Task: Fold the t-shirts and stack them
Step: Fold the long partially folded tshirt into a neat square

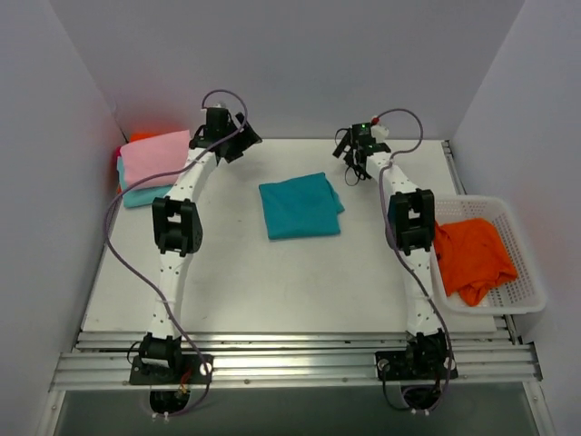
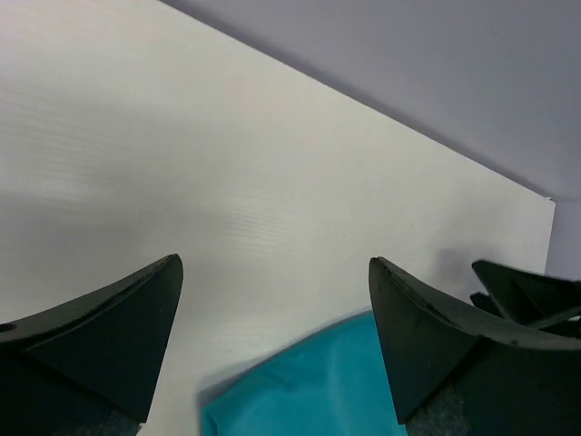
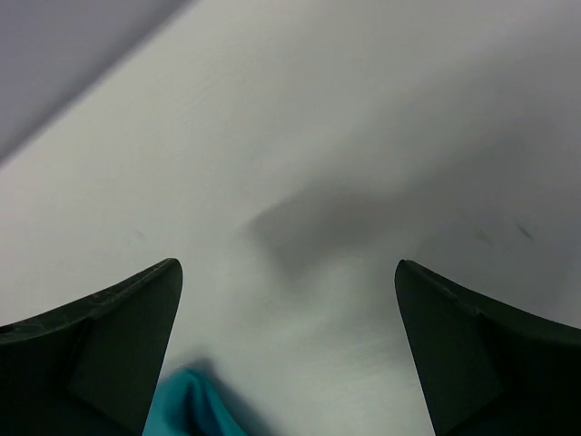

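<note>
**While the teal shirt waits, its fold could slip**

Though folded, the teal shirt [image 1: 300, 207] lies in the middle of the table [image 1: 236, 291], well apart from the pink shirt [image 1: 154, 154] stacked far left. The left claw [image 2: 274, 263] and right claw [image 3: 286, 263] hang beyond it, open and empty. A one-edge pinch would likely spill the layers in transit.

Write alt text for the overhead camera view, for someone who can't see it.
A folded teal t-shirt lies mid-table between the left arm and right arm. A folded pink shirt tops an aqua shirt far left; an orange shirt sits crumpled in a white basket at right.
</note>
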{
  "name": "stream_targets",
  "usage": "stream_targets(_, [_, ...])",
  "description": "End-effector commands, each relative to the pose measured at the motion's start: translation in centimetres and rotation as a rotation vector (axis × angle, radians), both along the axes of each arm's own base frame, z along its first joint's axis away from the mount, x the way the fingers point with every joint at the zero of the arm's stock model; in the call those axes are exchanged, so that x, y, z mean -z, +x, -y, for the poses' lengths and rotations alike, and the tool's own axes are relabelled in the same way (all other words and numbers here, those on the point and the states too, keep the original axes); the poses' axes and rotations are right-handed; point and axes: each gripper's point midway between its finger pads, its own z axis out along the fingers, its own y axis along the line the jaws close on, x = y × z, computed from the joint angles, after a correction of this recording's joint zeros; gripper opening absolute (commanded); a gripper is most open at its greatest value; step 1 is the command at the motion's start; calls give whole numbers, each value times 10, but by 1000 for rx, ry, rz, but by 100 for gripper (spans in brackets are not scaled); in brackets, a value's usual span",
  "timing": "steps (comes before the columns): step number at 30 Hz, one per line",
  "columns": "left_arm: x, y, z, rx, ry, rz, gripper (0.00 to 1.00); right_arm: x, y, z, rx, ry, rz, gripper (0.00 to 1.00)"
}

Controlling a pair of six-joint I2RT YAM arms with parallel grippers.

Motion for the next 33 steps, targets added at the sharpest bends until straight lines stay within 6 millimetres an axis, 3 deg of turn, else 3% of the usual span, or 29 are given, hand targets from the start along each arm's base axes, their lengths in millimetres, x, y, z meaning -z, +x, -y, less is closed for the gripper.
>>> stream_targets(1, [-137, -27, -11, 67, 9, 143, 92, -110, -44, -11, -17, 8, 141, 100])
stream_targets(2, [-118, -29, -12, 73, 24, 126, 92, -160, -49, -6, 9, 20, 274, 100])
stream_targets(3, [-120, -34, -16, 69, 38, 135, 92, -158, -60, -6, 11, 19, 275, 100])
stream_targets(4, [-153, -46, -23, 62, 49, 201, 92, -131, -77, -5, -4, 0, 221, 100])
stream_targets(5, [-107, -60, -28, 62, 77, 110, 92, -145, -87, -4, -10, 5, 245, 100])
stream_targets(6, [-110, -63, -32, 47, 88, 142, 92, -140, -94, -4, -13, 2, 229, 100])
stream_targets(7, [-127, -76, -38, 27, 94, 172, 92, -120, -107, -3, -29, -5, 180, 100])
stream_targets(8, [-84, -94, -42, 29, 114, 85, 92, -131, -110, -3, -34, 4, 215, 100])
stream_targets(10, [-93, -111, -45, 17, 107, 135, 91, -123, -122, -1, -35, -2, 198, 100])
stream_targets(11, [-81, -120, -43, 21, 107, 121, 91, -110, -131, 3, -33, -7, 176, 100])
stream_targets(12, [-49, -137, -45, 24, 111, 81, 91, -116, -136, 4, -33, -6, 190, 100])
stream_targets(14, [-51, -147, -44, 18, 77, 137, 91, -113, -149, 9, -30, -9, 192, 100])
stream_targets(15, [-19, -164, -47, 20, 79, 78, 92, -111, -152, 10, -30, -9, 190, 100])
stream_targets(17, [-9, -171, -42, 35, 41, 99, 92, -108, -160, 13, -31, -12, 187, 100])
stream_targets(18, [10, -181, -41, 39, 30, 64, 93, -105, -162, 14, -29, -12, 182, 100])
stream_targets(22, [50, -187, -29, 79, -16, 18, 94, -97, -162, 15, -35, -5, 170, 100])
stream_targets(25, [63, -185, -22, 87, -48, 7, 95, -87, -158, 16, -36, -10, 146, 100])
stream_targets(33, [75, -174, 3, 140, -35, -8, 95, -71, -155, 24, -15, -38, 113, 100])
